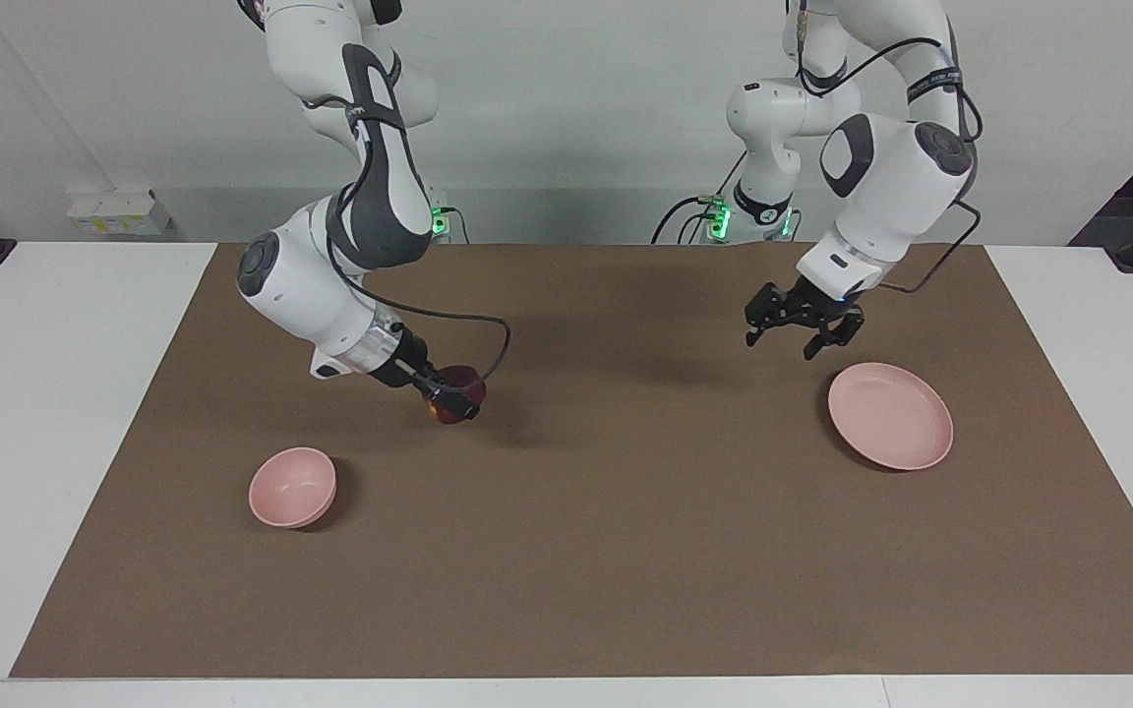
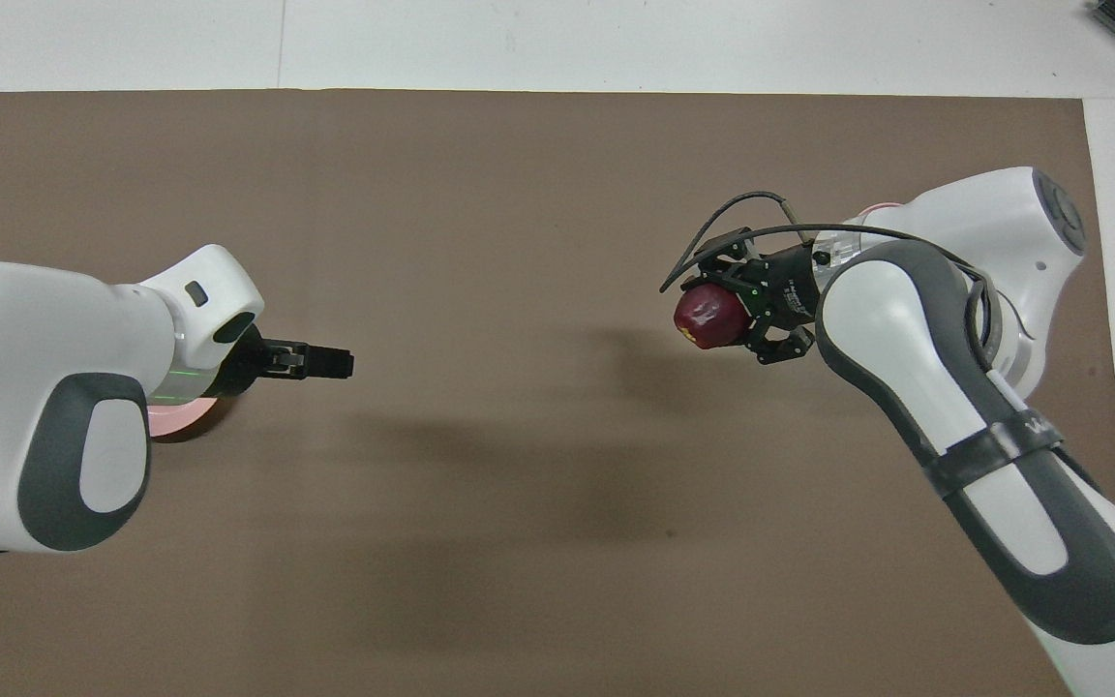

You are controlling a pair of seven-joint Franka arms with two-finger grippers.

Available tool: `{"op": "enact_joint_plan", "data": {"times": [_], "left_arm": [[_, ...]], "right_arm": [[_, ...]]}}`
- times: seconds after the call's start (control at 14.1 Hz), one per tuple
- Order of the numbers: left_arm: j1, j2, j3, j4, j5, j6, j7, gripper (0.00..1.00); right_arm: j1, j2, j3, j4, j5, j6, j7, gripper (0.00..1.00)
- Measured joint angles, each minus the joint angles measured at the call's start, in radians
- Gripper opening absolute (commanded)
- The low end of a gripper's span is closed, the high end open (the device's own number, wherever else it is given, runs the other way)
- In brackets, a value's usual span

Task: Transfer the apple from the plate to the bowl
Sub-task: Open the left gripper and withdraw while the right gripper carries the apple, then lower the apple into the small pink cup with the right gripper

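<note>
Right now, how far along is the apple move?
Done: the plate is bare, and the left gripper hangs over the mat beside it, holding nothing. In hand: the right gripper holds the apple above the mat. Left: carrying it over the bowl and releasing.

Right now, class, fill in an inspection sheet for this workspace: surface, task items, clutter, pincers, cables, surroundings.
Surface: brown mat on white table.
Task items: apple held in the air; bowl and plate hold nothing.
Clutter: nothing seen.
Pincers: right pincer shut on apple, over the mat near the bowl; left pincer open, holding nothing, beside the plate.
Cables: black cable loops at right wrist.
Surroundings: white wall, socket box.
</note>
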Motion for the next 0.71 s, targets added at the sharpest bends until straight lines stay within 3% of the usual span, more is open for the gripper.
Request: {"op": "enact_joint_plan", "data": {"times": [0.28,0.5,0.71], "left_arm": [[0.002,0.083,0.067,0.205,0.197,-0.16,0.002,1.0],[0.002,0.111,0.091,0.376,0.228,-0.295,0.002,1.0],[0.002,0.105,0.113,0.534,0.232,-0.507,0.002,1.0]], "right_arm": [[-0.082,0.009,-0.001,0.0,-0.128,0.013,-0.234,0.0],[-0.135,0.02,-0.002,-0.004,-0.287,0.119,-0.379,0.0],[-0.172,0.042,-0.002,-0.009,-0.417,0.272,-0.495,0.0]]}}
